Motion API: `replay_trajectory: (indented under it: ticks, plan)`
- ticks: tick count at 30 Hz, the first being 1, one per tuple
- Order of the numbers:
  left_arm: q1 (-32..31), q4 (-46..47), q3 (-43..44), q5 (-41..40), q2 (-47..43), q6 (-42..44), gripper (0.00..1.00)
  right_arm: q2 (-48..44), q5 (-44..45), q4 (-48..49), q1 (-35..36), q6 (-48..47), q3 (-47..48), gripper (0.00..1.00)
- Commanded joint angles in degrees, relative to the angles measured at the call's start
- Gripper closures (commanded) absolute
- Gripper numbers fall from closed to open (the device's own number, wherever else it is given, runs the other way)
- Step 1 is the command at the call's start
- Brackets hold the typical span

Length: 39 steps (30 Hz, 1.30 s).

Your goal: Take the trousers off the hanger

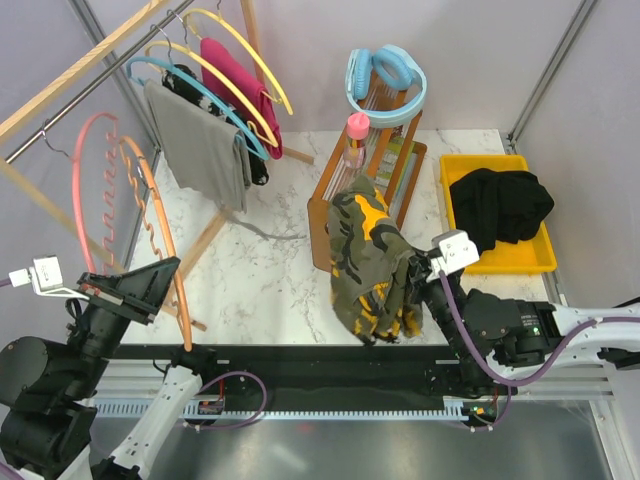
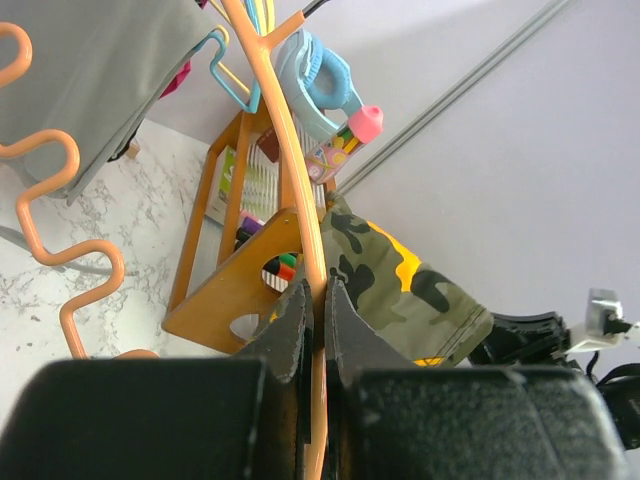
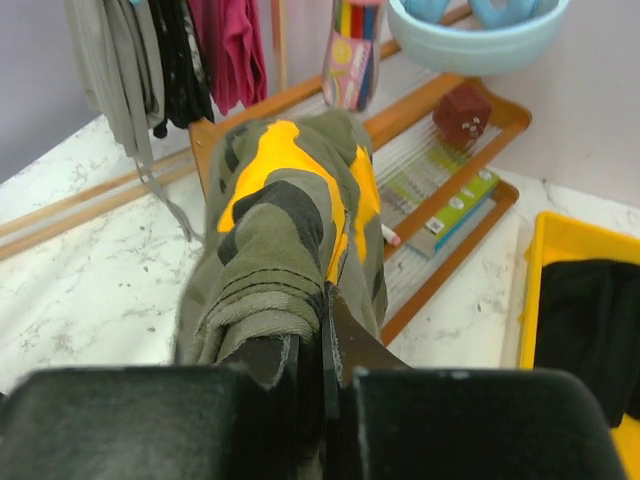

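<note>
The left tool (image 2: 318, 300) is clenched on the orange hanger (image 2: 287, 150). The right tool (image 3: 325, 335) grasps the camouflage trousers (image 1: 368, 250), bunched above the white marbled bench (image 1: 260, 280). Farther right, the black trousers (image 1: 500, 205) lie in a yellow tray (image 1: 500, 265). Grey walls (image 1: 450, 60) stand behind.

Lab booth: grey partition panels (image 1: 450, 40), marble tabletop (image 1: 270, 285).

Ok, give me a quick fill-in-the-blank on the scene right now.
The left gripper is shut on a thin wavy plastic hanger coloured ____.
The right gripper is shut on soft cloth trousers in olive-green ____ pattern.
The plain black cloth trousers lie in the ____ plastic tray.
Missing words: orange; camouflage; yellow.
</note>
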Motion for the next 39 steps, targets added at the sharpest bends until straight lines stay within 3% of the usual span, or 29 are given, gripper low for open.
replay_trajectory:
  ticks: [1,9,17,22,33,36,39]
  plan:
    - [0.2,3.2,1.7,-1.0,0.8,3.6,0.98,-4.8,5.9,-3.5,-0.2,10.6,-4.4,1.0]
    - [0.2,3.3,1.8,-0.3,1.6,3.7,0.98,2.4,12.5,-26.5,-1.3,29.3,-2.7,1.0]
    - [0.2,3.3,1.3,-0.2,1.1,4.0,0.98,-5.9,13.2,-32.4,-7.1,37.9,-4.6,1.0]
    - [0.2,3.2,1.1,-0.1,1.1,3.7,0.98,-3.3,12.3,-36.1,-13.2,38.0,-1.8,1.0]
    - [0.2,3.2,0.6,0.7,0.9,2.6,0.98,8.7,7.5,-34.2,-29.0,33.4,2.3,1.0]
    - [0.2,2.9,0.5,1.2,0.7,2.4,0.98,6.0,-2.6,-21.1,-37.6,20.8,-0.2,1.0]
    - [0.2,2.8,0.1,1.8,0.5,1.3,0.98,4.1,-13.1,-14.2,-48.1,16.4,-0.8,1.0]
